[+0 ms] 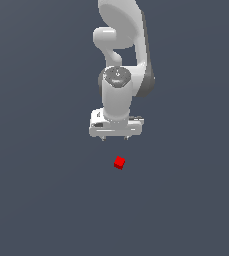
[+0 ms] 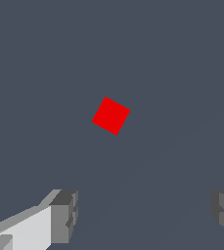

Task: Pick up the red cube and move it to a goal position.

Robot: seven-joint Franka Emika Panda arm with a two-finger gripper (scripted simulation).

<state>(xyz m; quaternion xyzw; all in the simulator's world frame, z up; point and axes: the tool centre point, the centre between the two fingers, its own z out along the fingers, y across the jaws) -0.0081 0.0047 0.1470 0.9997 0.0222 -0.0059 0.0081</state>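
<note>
We judge this to be the approach step — the gripper (image 1: 115, 137) hangs apart from the red cube (image 1: 119, 162), its 2 fingers (image 2: 63, 216) spread wide with nothing between them. The cube lies alone on the dark floor (image 1: 36, 200), just beyond the fingertips and turned askew to them. Next we would centre over the cube, rotate the wrist to square with its faces, then descend — no goal marker shows.

Looked like a bare simulated test space, not a real room: featureless flat dark grey-blue ground (image 1: 41, 200) everywhere, smoothly rendered white arm (image 1: 120, 55), plain untextured red cube (image 1: 119, 162), no walls or furniture edges.
</note>
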